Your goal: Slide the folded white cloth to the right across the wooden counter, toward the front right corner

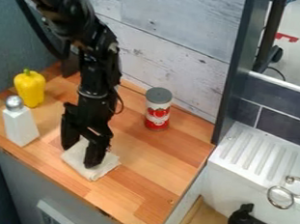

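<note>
Your black two-finger gripper [80,156] is down at the folded off-white cloth [101,171] on the brown wooden desk [151,182]. Its fingers are apart, with some cloth between them. To the left, you see a yellow toy pepper [29,89] and a white silver-topped shaker [20,125]. A red-and-white can with a gray lid [157,112] stands far right of the cloth.

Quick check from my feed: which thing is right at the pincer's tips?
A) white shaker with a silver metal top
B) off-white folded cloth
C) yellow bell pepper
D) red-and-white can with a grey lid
B: the black two-finger pincer points down with its tips at the off-white folded cloth.
</note>
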You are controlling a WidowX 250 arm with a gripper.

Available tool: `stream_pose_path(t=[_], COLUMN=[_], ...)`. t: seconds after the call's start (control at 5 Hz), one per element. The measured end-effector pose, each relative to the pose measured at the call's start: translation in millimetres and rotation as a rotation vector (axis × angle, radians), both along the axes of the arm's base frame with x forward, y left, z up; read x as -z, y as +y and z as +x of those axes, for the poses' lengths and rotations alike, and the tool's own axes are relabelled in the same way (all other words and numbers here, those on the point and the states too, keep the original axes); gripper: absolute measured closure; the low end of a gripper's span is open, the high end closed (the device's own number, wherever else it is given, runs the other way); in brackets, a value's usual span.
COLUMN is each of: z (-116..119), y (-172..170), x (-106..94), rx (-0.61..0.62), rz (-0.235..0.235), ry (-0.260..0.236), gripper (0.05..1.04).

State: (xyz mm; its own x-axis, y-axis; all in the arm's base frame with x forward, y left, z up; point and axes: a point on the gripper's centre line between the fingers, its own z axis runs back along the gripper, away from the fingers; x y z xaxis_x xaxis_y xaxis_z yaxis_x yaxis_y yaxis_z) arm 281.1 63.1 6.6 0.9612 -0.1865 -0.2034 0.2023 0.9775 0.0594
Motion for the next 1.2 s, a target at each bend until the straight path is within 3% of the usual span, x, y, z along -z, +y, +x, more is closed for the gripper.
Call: stream_pose_path(t=[0.2, 0.4, 0.6, 0.8, 1.2], z=[1, 4, 9, 18, 16], y=[-5, -14, -38, -66, -92], x=[4.1, 7.5, 8.4, 8.0, 10.6], rx=[0.020, 0.025, 0.027, 0.051, 0.110], rz=[0.011, -0.027, -0.109, -0.167, -0.176], ry=[-0.008, -0.032, -0.056, -0.035, 0.088], gripper=[0.081, 0.081, 0.081, 0.081, 0.081])
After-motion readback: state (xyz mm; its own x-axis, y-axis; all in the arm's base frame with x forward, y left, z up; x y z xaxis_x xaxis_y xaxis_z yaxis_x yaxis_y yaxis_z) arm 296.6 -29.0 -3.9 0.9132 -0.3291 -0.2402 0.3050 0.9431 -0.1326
